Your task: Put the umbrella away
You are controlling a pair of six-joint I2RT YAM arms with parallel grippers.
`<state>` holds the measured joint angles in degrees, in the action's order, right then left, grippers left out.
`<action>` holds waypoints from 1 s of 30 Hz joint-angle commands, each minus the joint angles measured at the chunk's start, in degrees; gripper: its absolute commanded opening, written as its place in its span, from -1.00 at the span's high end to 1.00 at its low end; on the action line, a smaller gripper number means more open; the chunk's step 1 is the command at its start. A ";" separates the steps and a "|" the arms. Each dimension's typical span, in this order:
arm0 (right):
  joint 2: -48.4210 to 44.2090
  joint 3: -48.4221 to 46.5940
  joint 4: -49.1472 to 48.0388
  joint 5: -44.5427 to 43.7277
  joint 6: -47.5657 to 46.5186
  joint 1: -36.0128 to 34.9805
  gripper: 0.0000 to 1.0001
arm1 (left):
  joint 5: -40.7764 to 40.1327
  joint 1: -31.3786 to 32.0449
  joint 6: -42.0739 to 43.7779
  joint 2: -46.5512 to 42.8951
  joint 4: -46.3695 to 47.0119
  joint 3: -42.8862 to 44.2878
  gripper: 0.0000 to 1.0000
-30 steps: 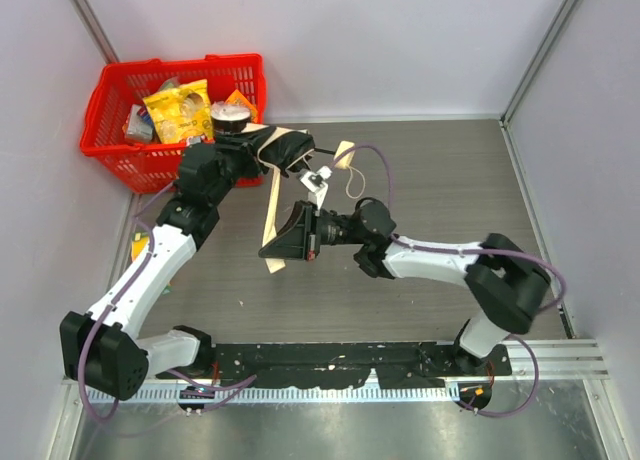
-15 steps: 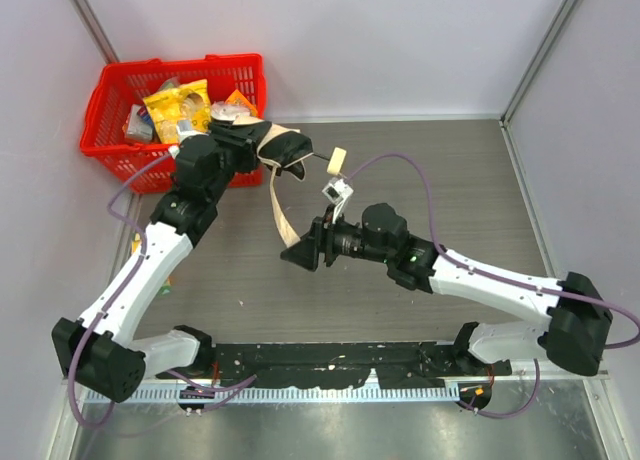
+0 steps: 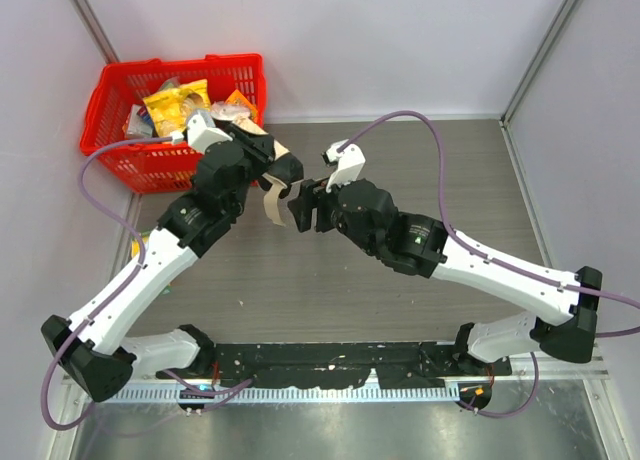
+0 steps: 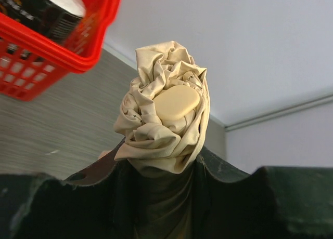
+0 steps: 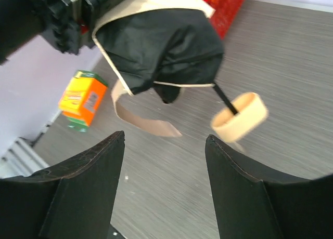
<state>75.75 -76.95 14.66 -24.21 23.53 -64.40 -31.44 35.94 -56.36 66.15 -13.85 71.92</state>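
Your right gripper [image 5: 165,137] has let go since a second ago. Back then it was clamped on the hanging folds; now its black fingers [image 5: 86,189] stand spread wide with nothing between them. It has also moved up the table [image 3: 450,170] toward the red basket [image 3: 110,100] and sits just beside the umbrella [image 4: 165,114], pointing at it. You cannot tell from the top view whether it touches. The right arm is stretched out longer than before, and its elbow is out at the near right.

Your left gripper [image 3: 258,158] is pinching the umbrella, same as before. In the left wrist view the bunched beige fabric rises from between the dark fingers, with a cream cap [image 4: 177,101] in the middle of the folds. The left wrist has swung round since half a second ago. The bundle is now held up off the table by the red basket's right side, and looks to be outside it.

The strap [image 5: 140,119] dangled long earlier, down toward the right gripper; now it shows as a short curl under the bundle. In the right wrist view you see the black underside of the canopy [image 5: 166,41] and a thin black shaft [image 5: 222,97] running out to the cream handle [image 5: 240,117], which is slightly blurred. An orange box [image 5: 82,97] lies on the table beyond the strap. Snack packets [image 3: 180,108] sit in the basket.
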 commanded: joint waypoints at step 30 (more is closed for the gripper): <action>6.09 -5.51 -12.10 2.84 -14.84 -0.37 -0.22 | -14.70 2.55 5.12 2.67 -8.30 5.51 1.00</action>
<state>85.76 -82.59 5.61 -22.24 8.93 -64.45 -43.46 38.30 -50.06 69.80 -25.19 74.67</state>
